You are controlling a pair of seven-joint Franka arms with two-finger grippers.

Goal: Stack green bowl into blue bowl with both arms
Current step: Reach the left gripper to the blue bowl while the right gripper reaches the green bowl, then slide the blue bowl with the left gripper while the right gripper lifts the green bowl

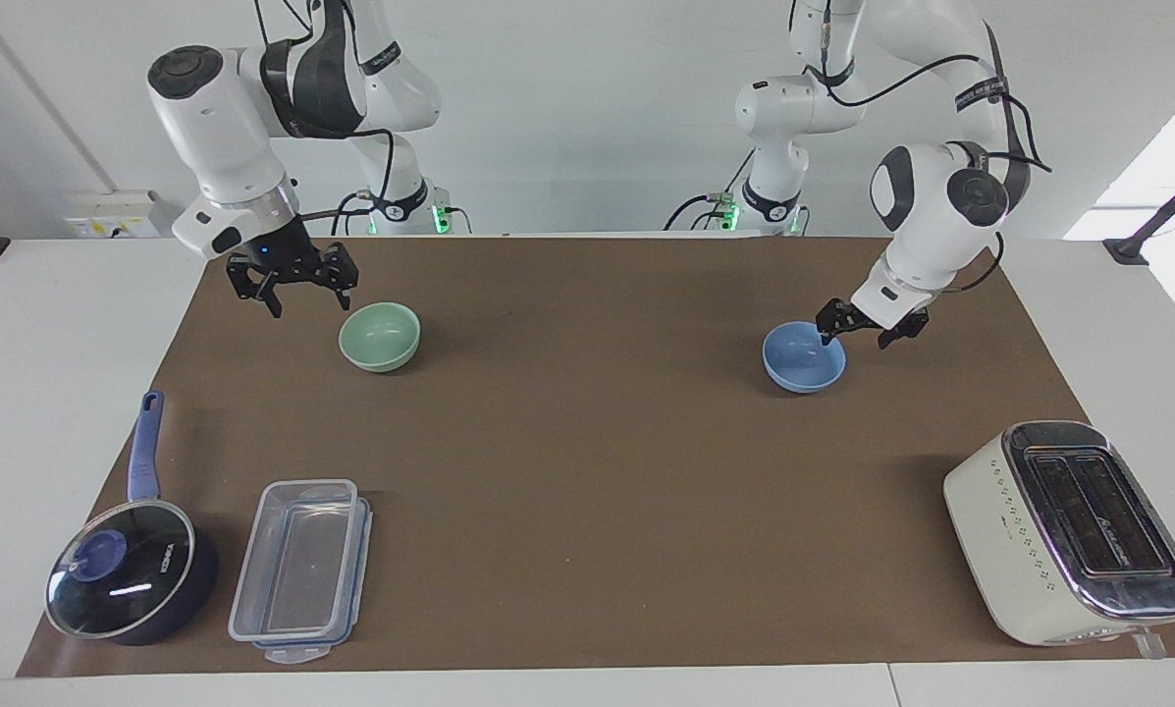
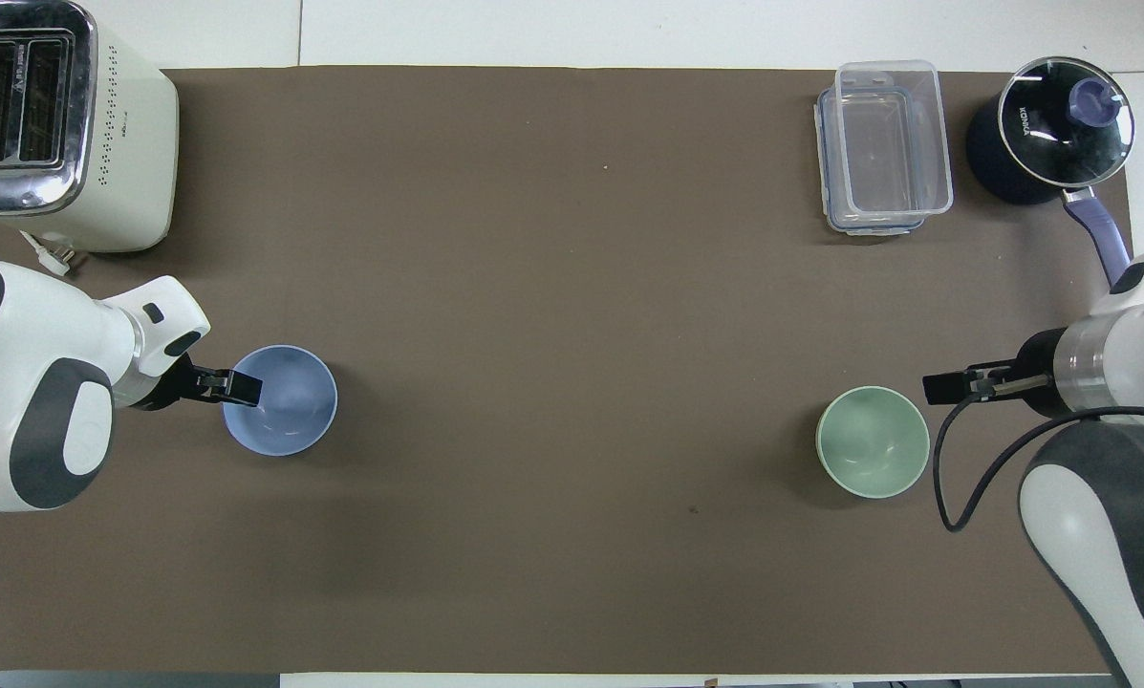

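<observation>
Smooth round green bowl [image 1: 380, 336], blue bowl [image 1: 803, 356]

Mint-green bowl [image 1: 380, 336] upright on mat, periwinkle-blue bowl [image 1: 803, 357] upright, well apart

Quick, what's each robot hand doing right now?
Left gripper: open, at the blue bowl's rim.
Right gripper: open, empty, beside the green bowl.

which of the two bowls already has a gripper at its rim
The blue bowl: the left gripper straddles its rim, fingers open. The right gripper hangs open beside the green bowl, not touching it.
</observation>
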